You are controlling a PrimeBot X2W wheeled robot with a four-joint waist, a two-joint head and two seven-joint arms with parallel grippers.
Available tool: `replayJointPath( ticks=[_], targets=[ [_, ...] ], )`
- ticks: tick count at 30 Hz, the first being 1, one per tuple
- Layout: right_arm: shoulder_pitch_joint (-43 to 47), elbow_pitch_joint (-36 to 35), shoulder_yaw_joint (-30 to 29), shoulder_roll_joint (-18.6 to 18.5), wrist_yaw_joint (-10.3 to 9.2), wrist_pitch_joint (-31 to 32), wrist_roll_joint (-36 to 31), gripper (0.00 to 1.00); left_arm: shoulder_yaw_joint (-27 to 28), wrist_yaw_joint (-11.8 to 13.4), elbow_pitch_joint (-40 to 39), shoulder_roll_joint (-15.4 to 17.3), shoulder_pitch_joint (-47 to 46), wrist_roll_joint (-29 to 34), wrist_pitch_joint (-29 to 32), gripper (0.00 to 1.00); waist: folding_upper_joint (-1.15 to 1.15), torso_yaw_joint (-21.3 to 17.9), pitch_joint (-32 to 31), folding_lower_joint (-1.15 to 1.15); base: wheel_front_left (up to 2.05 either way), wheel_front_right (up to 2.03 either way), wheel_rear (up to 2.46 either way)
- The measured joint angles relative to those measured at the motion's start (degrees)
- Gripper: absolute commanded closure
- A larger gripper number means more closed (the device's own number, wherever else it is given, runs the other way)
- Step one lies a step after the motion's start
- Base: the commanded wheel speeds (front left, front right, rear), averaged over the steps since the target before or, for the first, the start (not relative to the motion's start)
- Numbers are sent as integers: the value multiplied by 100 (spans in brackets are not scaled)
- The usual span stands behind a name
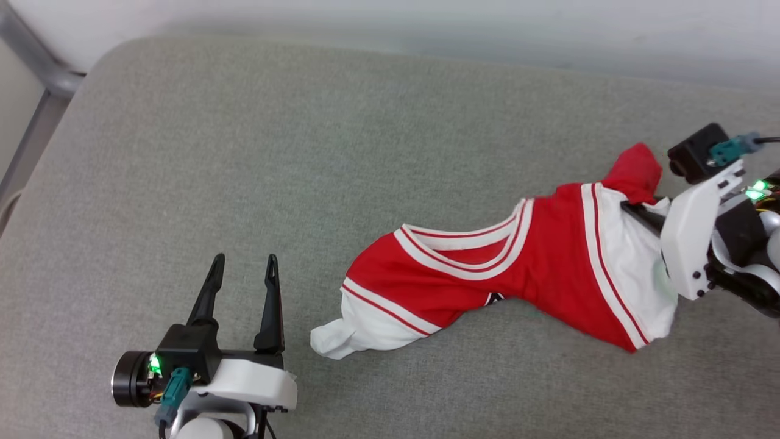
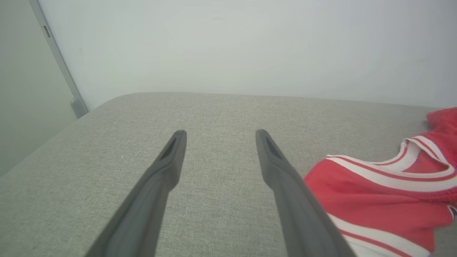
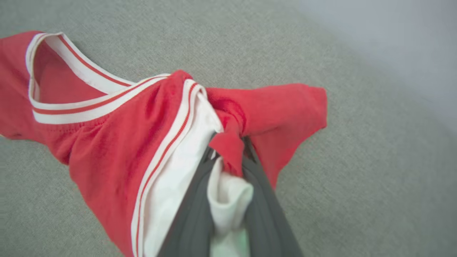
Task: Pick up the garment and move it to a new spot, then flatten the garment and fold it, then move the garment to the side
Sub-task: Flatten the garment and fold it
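Garment (image 1: 548, 244) (image 2: 375, 200) (image 3: 107, 153): one red jersey with white sleeves and a striped collar (image 1: 469, 244), lying crumpled and drawn out lengthwise on the grey fabric surface (image 1: 244, 152), right of centre in the head view. Right gripper (image 1: 634, 213) (image 3: 230, 142): jaws closed on a bunch of red and white cloth at the garment's right end. Left gripper (image 1: 244, 259) (image 2: 217, 134): jaws open with only the surface between them, just left of the garment's other white sleeve (image 1: 353, 332) and apart from it. Count: one garment, two grippers. A pale wall (image 1: 426, 24) borders the surface's far edge.
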Motion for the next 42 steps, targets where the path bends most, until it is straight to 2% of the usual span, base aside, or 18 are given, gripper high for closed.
replayJointPath(
  ticks=[7,14,21,26,27,28,31,35,42],
  targets=[
    [777,-1003,-141,-335,0,-342,-154,100,83,-1,0,0,277,59,0,0,0,-192,-425,0,0,0,0],
    [2175,-1767,-286,-397,-1,-260,-286,100,103,1,-3,-1,559,60,0,0,0,-410,-751,-1,0,0,0],
    [3565,-1750,-608,-141,-1,-294,-281,100,89,-3,-7,0,623,62,0,0,0,-505,-828,-1,0,0,0],
    [4138,-1543,-766,127,-1,-372,-397,100,91,-27,-1,0,632,87,0,0,0,-523,-826,-1,0,0,0],
    [4189,-1516,-847,190,-1,-447,-443,64,94,-29,1,0,634,87,0,0,0,-528,-826,-1,0,0,0],
    [4219,-1484,-962,268,2,-546,-489,0,101,-29,2,0,636,87,0,0,0,-537,-827,-1,0,0,0],
    [4253,-1517,-1301,460,2,-773,-615,0,125,-27,4,0,649,100,0,0,0,-576,-854,-1,0,0,0],
    [4244,-1803,-1850,491,1,-916,-802,0,136,-33,18,0,708,111,0,0,0,-627,-913,-1,0,0,0],
    [4078,-2670,-3014,439,0,-662,-1078,0,126,-33,-16,0,714,119,0,0,0,-652,-934,-1,0,0,0]
  ],
)
